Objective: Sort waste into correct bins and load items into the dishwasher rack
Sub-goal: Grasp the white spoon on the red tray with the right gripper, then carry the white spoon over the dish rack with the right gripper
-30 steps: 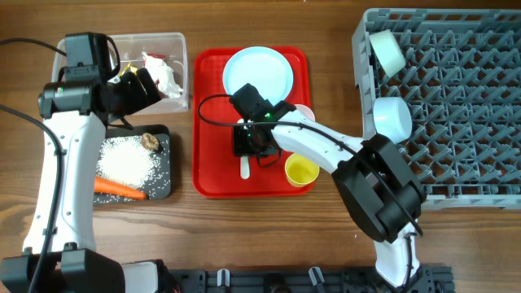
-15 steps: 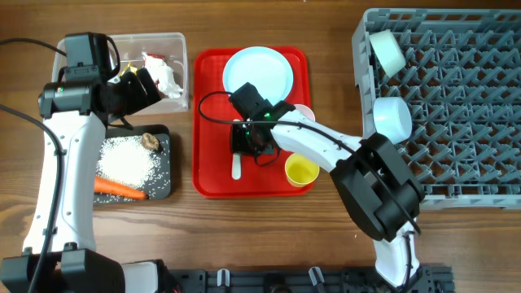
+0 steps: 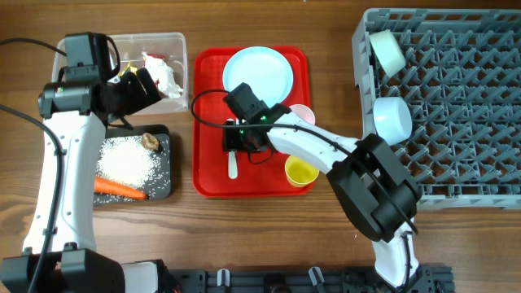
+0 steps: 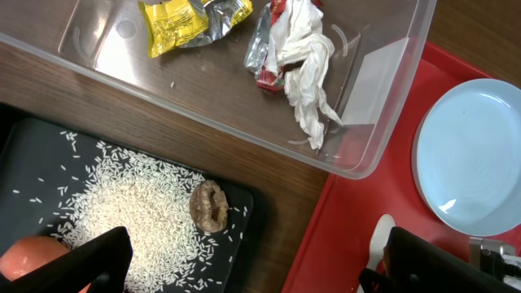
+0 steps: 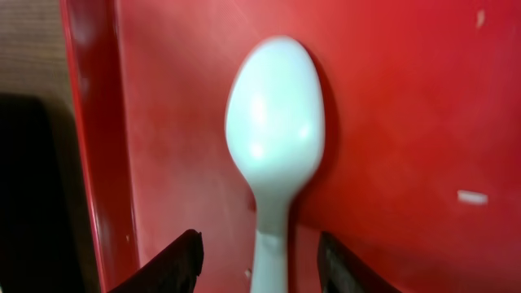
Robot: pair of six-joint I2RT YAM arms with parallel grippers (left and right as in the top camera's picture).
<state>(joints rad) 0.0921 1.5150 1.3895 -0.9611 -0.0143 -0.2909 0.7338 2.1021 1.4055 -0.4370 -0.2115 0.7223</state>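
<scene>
R pincer [image 5: 259, 244] & spoon [image 5: 273, 122] slid left — jaws apart astride handle.

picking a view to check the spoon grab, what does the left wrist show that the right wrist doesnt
Only left wrist: the clear tub with a yellow wrapper, a red-white wrapper and tissue, rice and a brown lump in the black tub, and the light-blue plate.
Only right wrist: the open right claw straddling the handle of the white spoon, a gap each side.
Both: the white spoon on the red tray, though the left wrist catches only its bowl.
</scene>
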